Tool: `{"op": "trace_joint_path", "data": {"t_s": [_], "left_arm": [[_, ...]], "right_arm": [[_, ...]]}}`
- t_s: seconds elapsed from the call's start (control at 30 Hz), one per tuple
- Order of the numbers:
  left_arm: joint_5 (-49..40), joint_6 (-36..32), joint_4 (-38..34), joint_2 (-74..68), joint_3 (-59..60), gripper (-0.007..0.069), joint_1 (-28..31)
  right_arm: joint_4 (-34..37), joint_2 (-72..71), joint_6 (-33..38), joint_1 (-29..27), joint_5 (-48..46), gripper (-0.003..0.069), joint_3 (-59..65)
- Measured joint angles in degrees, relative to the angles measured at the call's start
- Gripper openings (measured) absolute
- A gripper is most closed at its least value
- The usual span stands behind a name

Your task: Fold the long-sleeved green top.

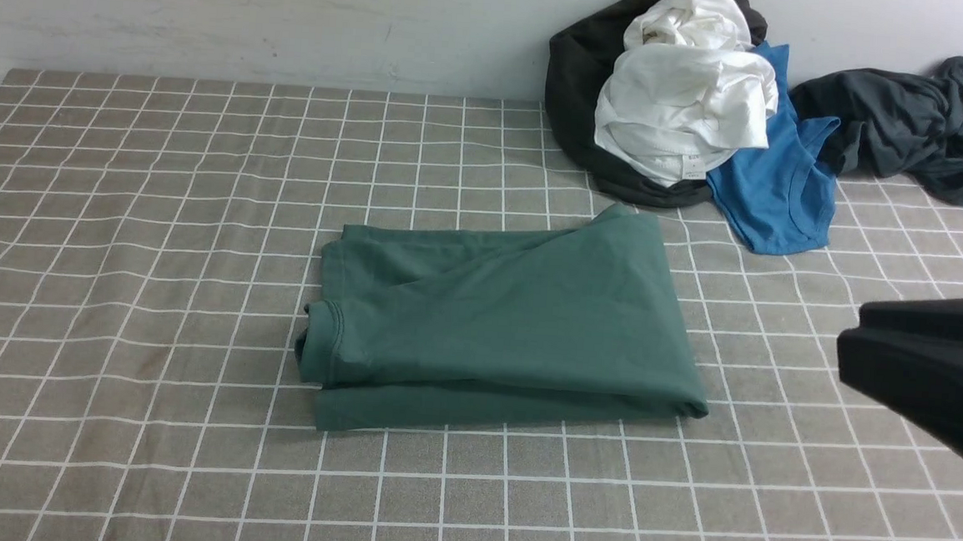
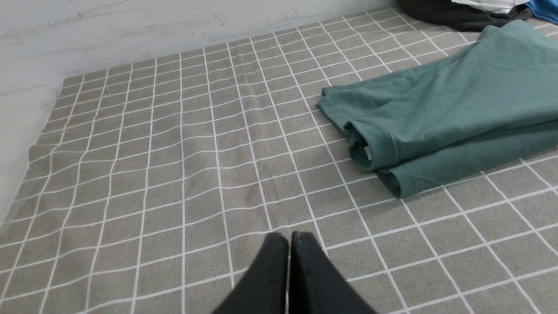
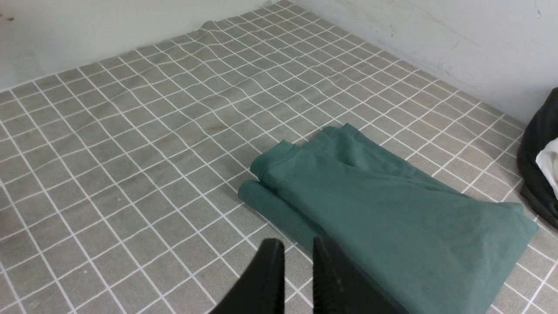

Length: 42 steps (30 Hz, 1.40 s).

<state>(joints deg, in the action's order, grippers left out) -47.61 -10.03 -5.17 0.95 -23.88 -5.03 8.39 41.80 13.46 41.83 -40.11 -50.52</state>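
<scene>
The green long-sleeved top [image 1: 496, 313] lies folded into a flat rectangle in the middle of the checked tablecloth [image 1: 157, 242], ribbed neck at its left end. It also shows in the left wrist view [image 2: 444, 109], with a bit of white label [image 2: 368, 152] at the neck, and in the right wrist view [image 3: 383, 209]. The chest logo is hidden. My left gripper [image 2: 288, 237] is shut and empty, above bare cloth, apart from the top's neck end. My right gripper [image 3: 298, 246] is empty above the cloth to the right of the top, its jaws a narrow gap apart. The right arm [image 1: 927, 365] shows at the front view's right edge.
A pile of clothes sits at the back right against the wall: a black garment [image 1: 577, 76], white ones [image 1: 684, 99], a bright blue top [image 1: 779, 188] and a dark grey garment [image 1: 908, 129]. The black garment also shows in the right wrist view [image 3: 536, 174].
</scene>
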Motion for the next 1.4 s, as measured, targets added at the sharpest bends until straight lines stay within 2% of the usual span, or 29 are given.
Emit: {"op": "trace_joint_path", "data": {"t_s": [0.13,0.27,0.47,0.5,0.6,0.63,0.83,1.0,1.13,1.4], "left_arm": [[0.0,0.0,0.0,0.0,0.0,-0.0008,0.0],[0.0,0.0,0.0,0.0,0.0,-0.0008,0.0],[0.0,0.0,0.0,0.0,0.0,-0.0008,0.0],[0.0,0.0,0.0,0.0,0.0,-0.0008,0.0],[0.0,0.0,0.0,0.0,0.0,-0.0008,0.0],[0.0,0.0,0.0,0.0,0.0,-0.0008,0.0],[0.0,0.0,0.0,0.0,0.0,-0.0008,0.0],[0.1,0.0,0.0,0.0,0.0,-0.0008,0.0],[0.1,0.0,0.0,0.0,0.0,-0.0008,0.0],[0.2,0.0,0.0,0.0,0.0,-0.0008,0.0]], "right_arm": [[0.1,0.0,0.0,0.0,0.6,0.0086,0.0],[2.3,0.0,0.1,0.0,5.4,0.0014,1.4],[2.9,-7.0,-0.4,-2.8,22.9,-0.0013,16.5],[3.2,-11.7,-1.2,-6.0,27.8,-0.0013,22.2],[3.2,-17.4,-2.3,-10.8,32.4,-0.0014,29.4],[2.5,-21.6,-2.4,-15.4,33.7,-0.0014,33.4],[-2.7,-38.5,-6.3,-35.2,31.2,-0.0014,46.1],[-7.0,-42.4,-16.0,-44.7,26.1,-0.0014,52.1],[-9.9,-42.4,-19.5,-45.3,22.7,-0.0014,52.1],[-11.4,-42.4,-20.4,-42.5,20.1,-0.0014,52.0]]}}
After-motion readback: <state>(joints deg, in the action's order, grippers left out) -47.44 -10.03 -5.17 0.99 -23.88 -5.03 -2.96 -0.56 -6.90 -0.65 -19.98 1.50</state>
